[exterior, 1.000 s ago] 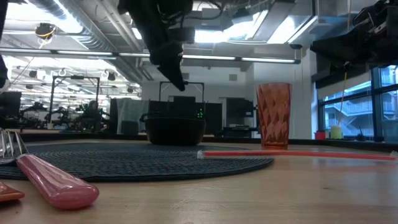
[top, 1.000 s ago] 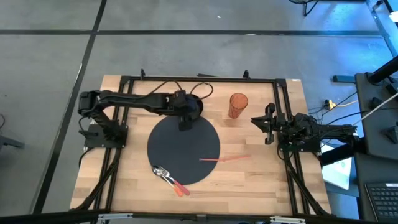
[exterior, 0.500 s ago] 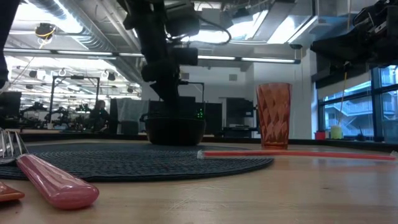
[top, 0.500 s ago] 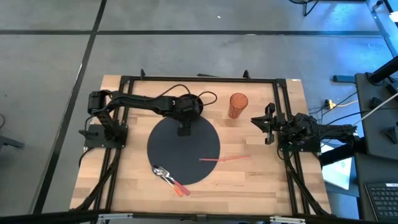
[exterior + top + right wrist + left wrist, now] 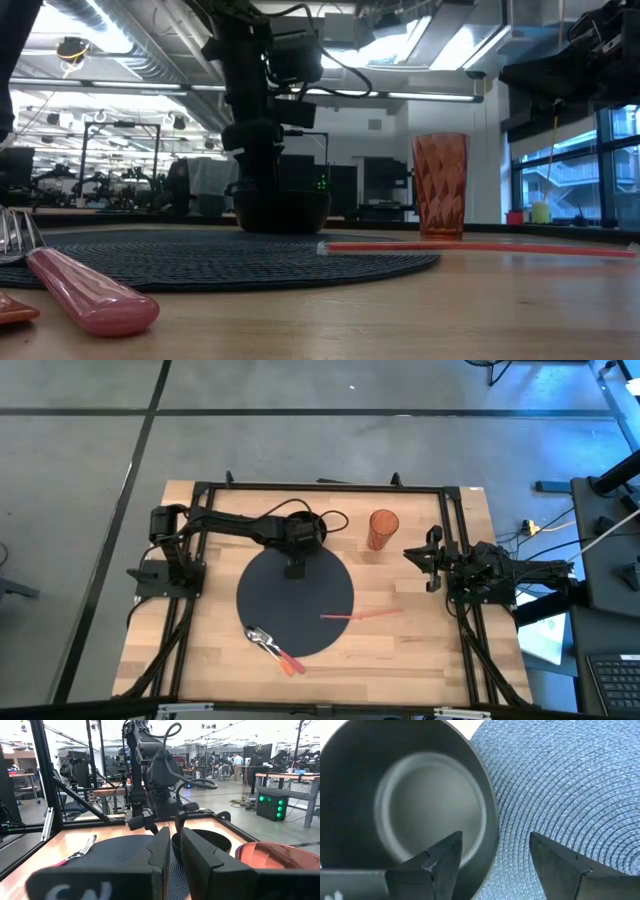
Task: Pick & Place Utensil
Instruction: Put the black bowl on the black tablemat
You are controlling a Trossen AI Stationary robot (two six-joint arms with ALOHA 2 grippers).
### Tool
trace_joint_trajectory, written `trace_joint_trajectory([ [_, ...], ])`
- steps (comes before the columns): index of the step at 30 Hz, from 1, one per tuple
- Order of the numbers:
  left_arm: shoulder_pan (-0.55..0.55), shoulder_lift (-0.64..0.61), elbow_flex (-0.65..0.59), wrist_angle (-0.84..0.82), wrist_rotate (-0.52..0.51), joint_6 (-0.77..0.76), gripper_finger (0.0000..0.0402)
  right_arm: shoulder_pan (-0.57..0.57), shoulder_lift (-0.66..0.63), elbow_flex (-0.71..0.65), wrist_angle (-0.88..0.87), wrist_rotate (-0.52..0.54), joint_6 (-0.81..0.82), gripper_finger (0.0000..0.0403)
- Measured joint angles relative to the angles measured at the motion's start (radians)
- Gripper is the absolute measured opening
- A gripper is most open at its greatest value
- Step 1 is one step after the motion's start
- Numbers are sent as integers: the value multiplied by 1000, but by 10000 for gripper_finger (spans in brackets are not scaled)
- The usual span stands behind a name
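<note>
Presently, one fork point(image 5: 262, 639) with a silver head and pink handle lies at the near-left rim of the round dark placemat point(image 5: 310, 610), with a second, orange-handled utensil point(image 5: 291, 663), only partly visible, beside it. One red straw point(image 5: 360, 614) lies across the mat's right edge. One black bowl point(image 5: 400, 805) sits at the mat's far edge, one amber tumbler point(image 5: 382, 529) to its right. Left gripper point(image 5: 492, 852), fingers spread wide, straddles the bowl's rim, holding nothing. Right gripper point(image 5: 173, 851) waits at the table's right side, fingers nearly together and empty.

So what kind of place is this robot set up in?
Probably a robotics lab or open workshop: exposed ceiling ducts, rows of other framed workbenches behind the wooden table, and a bare concrete floor.
</note>
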Motion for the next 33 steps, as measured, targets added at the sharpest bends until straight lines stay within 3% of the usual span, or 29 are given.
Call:
trace_joint_trajectory([
  [15, 0, 0, 0, -11, -22, -4, 188, 0, 0, 0, -4, 0, 8, 49],
  [33, 38, 38, 0, -5, 28, 8, 184, 0, 0, 0, -3, 0, 27, 49],
])
